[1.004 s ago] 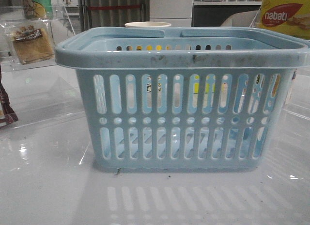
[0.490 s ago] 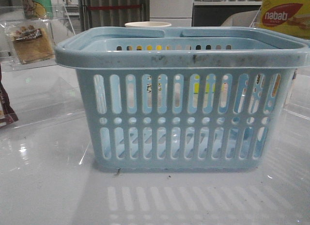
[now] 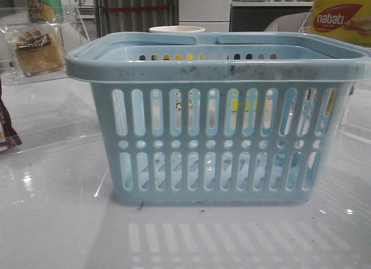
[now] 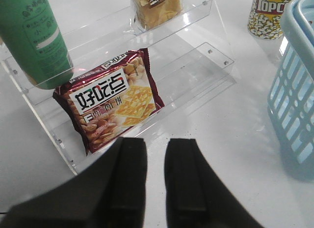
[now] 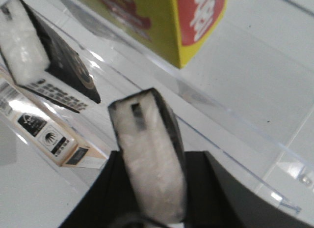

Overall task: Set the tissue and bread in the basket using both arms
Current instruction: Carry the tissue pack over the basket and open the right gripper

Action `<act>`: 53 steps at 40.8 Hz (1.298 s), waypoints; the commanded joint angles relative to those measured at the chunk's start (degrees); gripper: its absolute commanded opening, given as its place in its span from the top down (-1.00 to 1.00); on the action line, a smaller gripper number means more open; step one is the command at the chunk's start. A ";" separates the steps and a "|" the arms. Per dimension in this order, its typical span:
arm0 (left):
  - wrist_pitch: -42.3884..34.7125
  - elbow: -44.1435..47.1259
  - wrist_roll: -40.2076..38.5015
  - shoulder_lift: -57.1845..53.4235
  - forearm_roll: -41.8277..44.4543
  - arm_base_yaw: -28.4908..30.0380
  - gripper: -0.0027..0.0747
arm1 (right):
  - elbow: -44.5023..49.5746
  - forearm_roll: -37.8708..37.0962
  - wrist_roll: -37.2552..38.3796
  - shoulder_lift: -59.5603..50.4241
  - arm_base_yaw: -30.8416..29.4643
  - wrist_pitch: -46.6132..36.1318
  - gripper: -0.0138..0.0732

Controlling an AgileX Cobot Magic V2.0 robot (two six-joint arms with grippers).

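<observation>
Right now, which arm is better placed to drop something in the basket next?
The right. Its tool is shut on the tissue. The left tool is empty, jaws a little apart, and the bread lies on the shelf beyond it.

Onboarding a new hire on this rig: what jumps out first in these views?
The light blue basket fills the middle of the front view. In the right wrist view, the right gripper is shut on a black-and-white tissue pack, near the yellow nabati box. The left gripper hangs slightly open, empty, before a dark red snack bag.
</observation>
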 commanded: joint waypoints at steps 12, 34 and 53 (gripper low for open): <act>-4.48 -1.75 -0.51 0.25 -0.22 -0.33 0.41 | -2.42 3.32 -0.87 -16.39 5.29 3.99 0.24; -4.48 -1.75 -0.51 0.25 -0.22 -0.33 0.41 | -2.23 3.68 -5.73 -19.47 34.37 17.64 0.24; -4.48 -1.75 -0.51 0.25 -0.22 -0.33 0.41 | -2.23 5.53 -7.39 -10.71 39.38 16.60 -0.56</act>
